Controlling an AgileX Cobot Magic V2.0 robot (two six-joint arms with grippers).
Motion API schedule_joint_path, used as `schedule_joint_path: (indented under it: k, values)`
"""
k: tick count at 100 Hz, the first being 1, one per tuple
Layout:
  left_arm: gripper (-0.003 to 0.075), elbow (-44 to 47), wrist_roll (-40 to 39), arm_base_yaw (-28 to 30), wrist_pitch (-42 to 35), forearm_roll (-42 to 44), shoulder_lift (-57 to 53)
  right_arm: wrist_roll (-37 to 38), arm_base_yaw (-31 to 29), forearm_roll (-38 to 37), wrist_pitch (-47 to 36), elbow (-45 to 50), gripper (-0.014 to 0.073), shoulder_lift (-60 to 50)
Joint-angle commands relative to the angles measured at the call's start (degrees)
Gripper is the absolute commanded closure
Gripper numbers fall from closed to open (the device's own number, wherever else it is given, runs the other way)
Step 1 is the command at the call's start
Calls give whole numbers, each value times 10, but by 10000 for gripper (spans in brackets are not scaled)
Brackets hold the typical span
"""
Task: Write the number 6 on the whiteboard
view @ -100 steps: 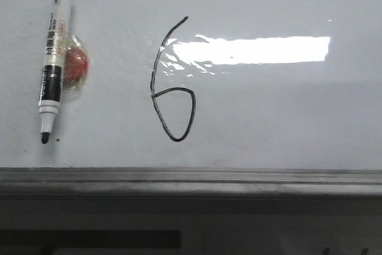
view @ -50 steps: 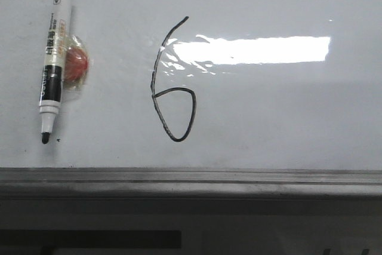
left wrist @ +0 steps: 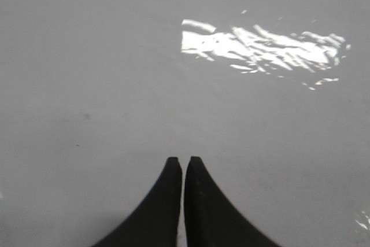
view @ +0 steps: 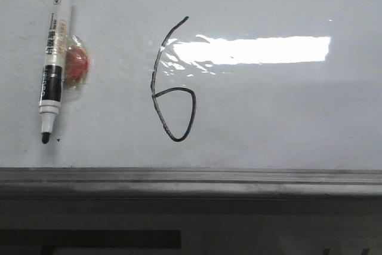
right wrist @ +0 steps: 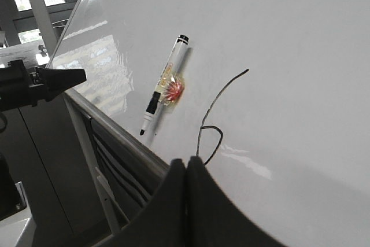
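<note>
The number 6 [view: 173,97] is drawn in thin black line on the whiteboard [view: 280,117], left of the bright glare. It also shows in the right wrist view [right wrist: 213,125] on the whiteboard [right wrist: 289,85]. A black-and-white marker [view: 52,58] hangs uncapped at the board's left on a red holder [view: 76,65]; the marker also shows in the right wrist view [right wrist: 163,85]. My left gripper [left wrist: 183,161] is shut and empty, facing bare whiteboard [left wrist: 115,85]. My right gripper [right wrist: 186,163] is shut and empty, off the board below the 6. Neither gripper shows in the front view.
A tiny black dot [view: 57,141] sits beside the marker tip. The grey metal rim [view: 191,177] runs along the board's lower edge. In the right wrist view the left arm [right wrist: 40,85] reaches in by the board's edge, with the stand's bars [right wrist: 101,183] below.
</note>
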Motion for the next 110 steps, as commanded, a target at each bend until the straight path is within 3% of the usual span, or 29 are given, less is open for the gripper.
schedule_joint_path:
  k: [1, 24, 42, 110]
  values:
    - [739, 26, 5, 27, -18, -9, -16, -3, -3, -5, -41, -16, 653, 3]
    - [739, 25, 16, 54, 80, -33, -16, -3, -3, -5, -41, -16, 653, 3]
    - [739, 25, 70, 54, 74, -36, -16, -3, -3, -5, -41, -16, 658, 3]
    - [739, 25, 71, 54, 77, -46, -16, -3, -3, -5, -41, -16, 657, 3]
